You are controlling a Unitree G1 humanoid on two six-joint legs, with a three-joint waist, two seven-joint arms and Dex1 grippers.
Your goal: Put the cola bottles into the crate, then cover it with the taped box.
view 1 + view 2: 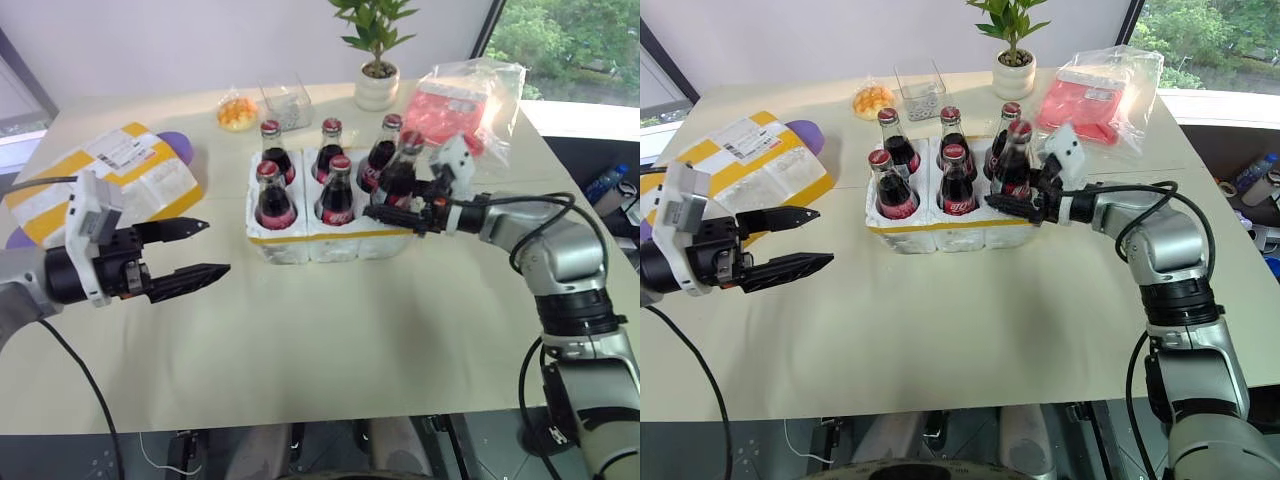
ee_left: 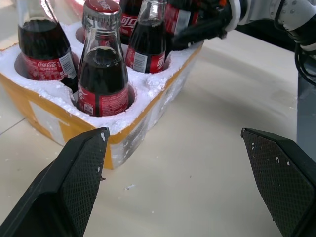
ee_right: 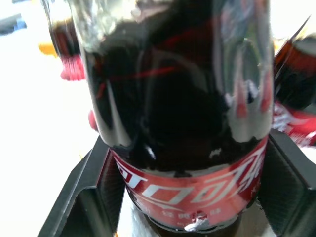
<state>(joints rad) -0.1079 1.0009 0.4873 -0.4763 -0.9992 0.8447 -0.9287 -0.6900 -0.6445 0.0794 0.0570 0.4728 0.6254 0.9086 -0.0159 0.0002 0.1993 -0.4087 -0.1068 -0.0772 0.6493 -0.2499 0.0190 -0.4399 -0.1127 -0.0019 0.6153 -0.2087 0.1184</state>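
Five of six small glass cola bottles (image 1: 336,190) with red labels are seated in the white foam crate (image 1: 325,240) mid-surface (image 1: 330,350), bare room being left along its near edge. The right gripper (image 1: 400,205) is placed around the near-right bottle, fingers (image 3: 286,182) gripping it and flanking its label in the right wrist view. The left gripper (image 1: 195,250) is held spread and empty near the yellow-striped white foam taped box (image 1: 110,180) lying at the left edge.

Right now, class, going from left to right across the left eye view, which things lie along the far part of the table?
Taped box → bag of orange snacks → clear plastic container → potted plant → clear bag with red contents.
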